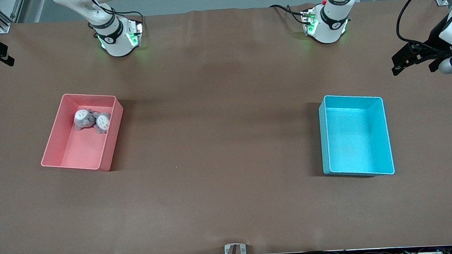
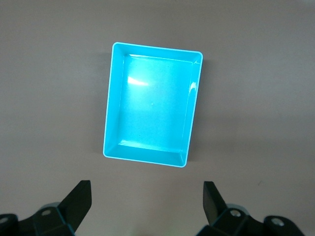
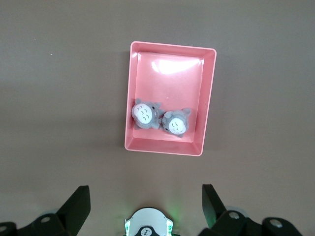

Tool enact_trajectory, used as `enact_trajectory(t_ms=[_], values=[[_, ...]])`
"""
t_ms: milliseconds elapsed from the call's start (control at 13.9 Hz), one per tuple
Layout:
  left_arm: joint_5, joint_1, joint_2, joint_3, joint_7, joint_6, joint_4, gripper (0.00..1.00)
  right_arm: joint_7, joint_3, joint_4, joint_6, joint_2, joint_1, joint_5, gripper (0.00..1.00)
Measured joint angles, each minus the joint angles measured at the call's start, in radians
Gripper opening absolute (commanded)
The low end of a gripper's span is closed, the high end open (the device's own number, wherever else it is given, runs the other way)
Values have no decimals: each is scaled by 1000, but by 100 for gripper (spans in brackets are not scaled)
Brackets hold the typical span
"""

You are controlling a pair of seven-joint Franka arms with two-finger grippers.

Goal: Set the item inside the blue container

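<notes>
Grey plush is the trouble here: two small soft toys (image 1: 92, 120) lie touching each other in the pink bin (image 1: 111, 146), pressed up at the end nearest the right arm's base, so a tool coming down for one could easily pinch both, or snag an ear and lift the toy lopsided so it drops on the way across. They also sit close to the bin's end wall, and a finger landing on that thin rim could tip or drag the bin instead of closing on the toy. The carry is long, since the blue container (image 1: 381, 134) stands well apart, toward the left arm's end of the desk (image 1: 224, 104), and a loose hold on something this squashy may not last the trip. Each toy looks rounded, grey with a pale belly patch and small ears, lying on its back, and should compress readily. The blue container is a cyan rectangular bin with thin tall walls and rounded corners, and it holds nothing. The right tool (image 3: 142, 209) hangs high over the pink bin with jaws spread wide and nothing in them; the left tool (image 2: 147, 206) waits high over the blue container, equally wide and unladen
</notes>
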Motion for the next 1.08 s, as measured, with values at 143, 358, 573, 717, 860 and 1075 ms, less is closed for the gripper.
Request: enact_trajectory(t_ms=[143,358,573,717,860,1075], values=[[0,0,0,0,0,-1,0,100,0,1,0,0,0,0,1,100],[0,0,0,0,0,-1,0,100,0,1,2,3,0,0,25,100],[0,0,8,0,0,-1,4,100,0,1,3,11,0,0,33,100],[0,0,17,0,1,-1,5,100,-2,1,4,19,0,0,33,100],[0,0,21,0,1,-1,5,100,-5,1,4,34,0,0,31,100],[0,-2,23,0,1,-4,5,100,-7,1,4,46,0,0,26,100]])
